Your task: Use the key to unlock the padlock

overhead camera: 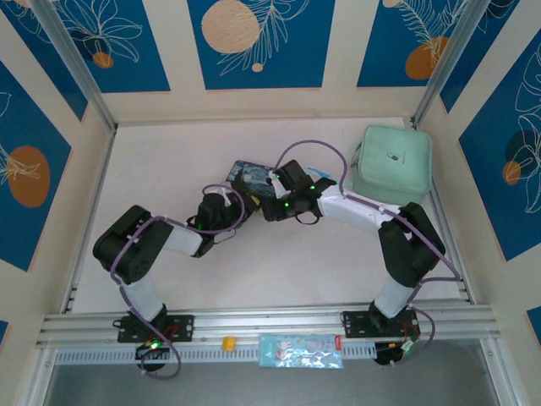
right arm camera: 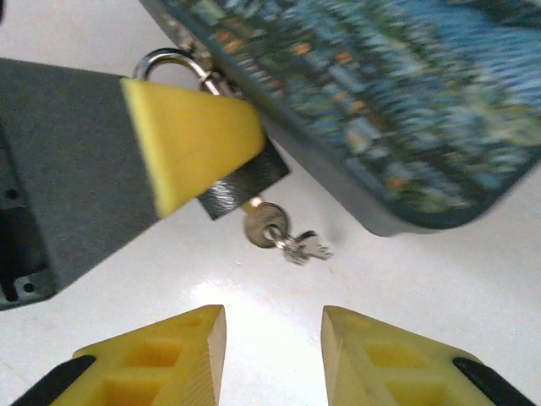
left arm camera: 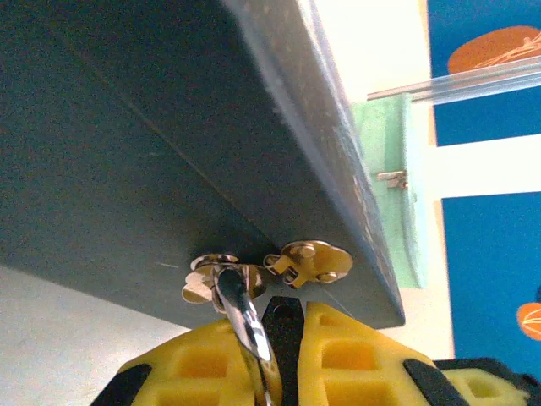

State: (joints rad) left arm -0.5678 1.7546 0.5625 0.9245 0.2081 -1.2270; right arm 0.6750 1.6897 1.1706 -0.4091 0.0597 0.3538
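Pinching one small black padlock, the left gripper has its yellow pads closed tight on the lock's body. One key sits in the padlock's bottom end, and a second, smaller silvery piece hangs linked to it, just above the table. The padlock is at the near left edge of one blue painted tin, near the middle of the table. Its shackle is at the tin's metal clasp.

The right gripper hovers just near of the key. Its two pads are part open and hold nothing.

From above there are two arms, one mint green case at the far right, and one plastic sachet beside one small yellow item on the near ledge.

A yellow pad of the left gripper covers about half of the padlock body in the right wrist view, where the tin is blurred and cut off at the frame. In the left wrist view the tin is a dark slab running out of frame, and the padlock body is hidden between the pads. From above, padlock and key are hidden under the two grippers.

The table is plain white, with an aluminium rail along its near edge. Cream walls on three sides carry blue panels with orange discs and white leaf lines.
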